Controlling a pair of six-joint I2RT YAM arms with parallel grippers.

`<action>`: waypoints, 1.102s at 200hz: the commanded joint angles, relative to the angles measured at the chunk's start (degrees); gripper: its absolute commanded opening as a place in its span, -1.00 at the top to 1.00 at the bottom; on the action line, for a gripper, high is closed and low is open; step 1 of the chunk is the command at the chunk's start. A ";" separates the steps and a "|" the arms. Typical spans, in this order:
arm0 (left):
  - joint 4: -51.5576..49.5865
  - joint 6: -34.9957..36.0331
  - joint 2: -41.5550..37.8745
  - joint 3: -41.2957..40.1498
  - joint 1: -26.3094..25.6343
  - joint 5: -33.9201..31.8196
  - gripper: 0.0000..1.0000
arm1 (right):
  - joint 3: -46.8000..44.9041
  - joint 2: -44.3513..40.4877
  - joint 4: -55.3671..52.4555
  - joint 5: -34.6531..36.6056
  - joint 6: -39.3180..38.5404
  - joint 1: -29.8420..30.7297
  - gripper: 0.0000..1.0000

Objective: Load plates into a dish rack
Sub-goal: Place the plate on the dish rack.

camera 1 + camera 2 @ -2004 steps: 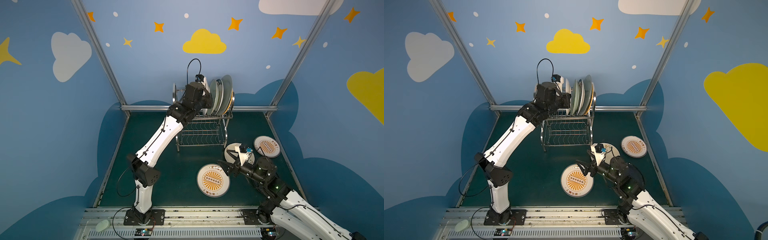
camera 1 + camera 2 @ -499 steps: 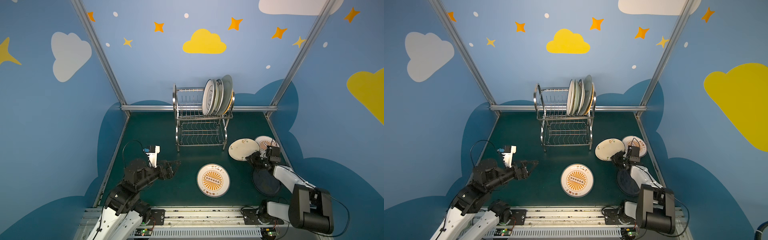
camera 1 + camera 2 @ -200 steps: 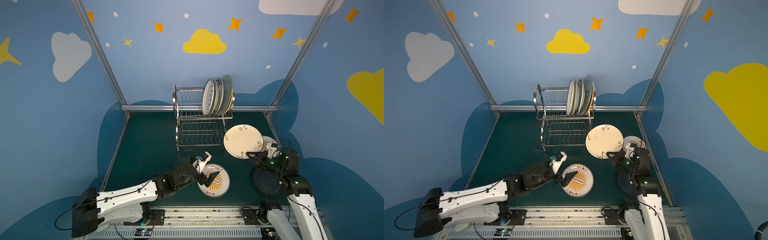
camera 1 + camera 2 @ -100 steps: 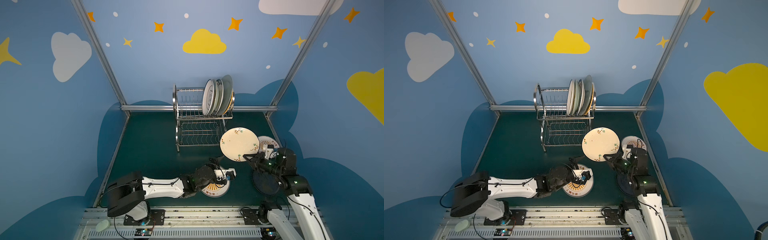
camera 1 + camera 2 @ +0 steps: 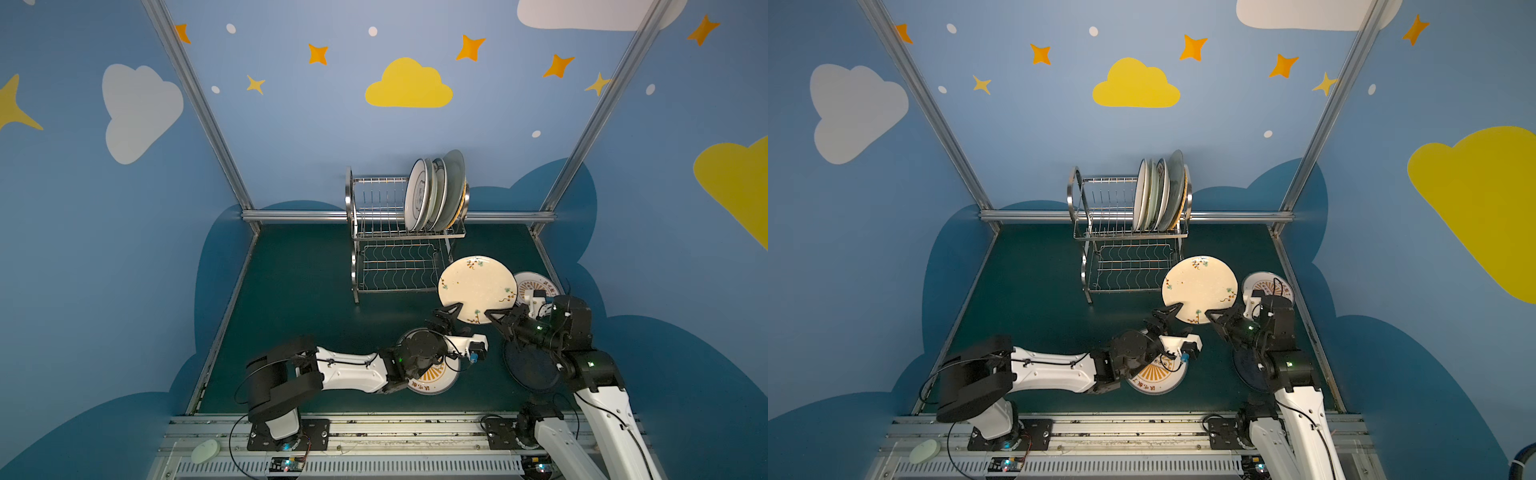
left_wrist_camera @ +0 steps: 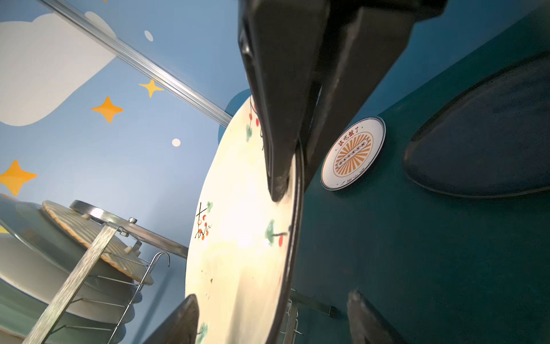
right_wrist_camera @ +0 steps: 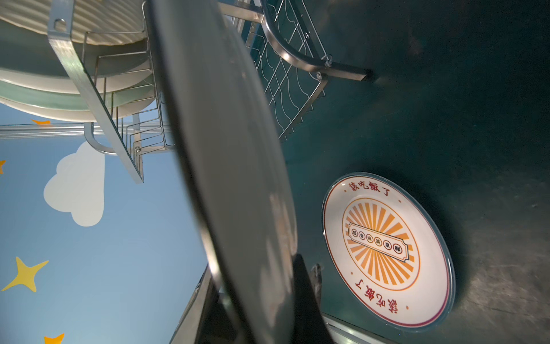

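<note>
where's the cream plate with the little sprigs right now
In a top view the cream round sprig-printed plate is held up just right of the shiny steel wire dish rack, its near rim pinched by the right claw.

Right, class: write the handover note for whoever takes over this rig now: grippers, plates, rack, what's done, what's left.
Right gripper: shut on the cream sprigged plate at its rim, tilted above the table.
Left gripper: open, jaws either side of that plate's rim, not closed.
Done: several racked plates in the dish rack, upper tier.
Left: rack it, then the near sunburst plate, far sunburst plate, navy plate.
</note>
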 commanded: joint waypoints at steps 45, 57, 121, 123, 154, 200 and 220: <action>1.37 0.74 2.63 2.91 1.62 -1.32 -0.18 | 3.20 -1.66 3.54 -2.07 -1.07 0.47 1.00; 1.46 0.67 2.89 3.28 1.83 -1.34 -0.09 | 3.10 -1.75 3.40 -2.03 -1.08 0.56 1.00; 1.39 0.01 3.52 4.49 2.72 -1.74 0.35 | 3.52 -1.75 3.23 -2.07 -0.56 1.07 1.00; 1.37 -0.03 3.49 4.53 2.67 -1.70 0.37 | 3.53 -1.75 3.22 -2.07 -0.48 1.16 1.00; 1.36 -0.59 3.21 4.66 2.46 -1.99 0.66 | 4.10 -1.42 3.32 -1.70 -0.37 1.65 1.00; 0.27 -1.63 0.26 3.17 1.10 -3.15 0.93 | 5.60 0.23 3.97 -1.42 -1.25 2.46 0.89; -2.27 -3.81 -2.88 1.77 0.20 -3.33 0.93 | 6.88 1.35 4.28 -0.99 -2.27 2.75 0.27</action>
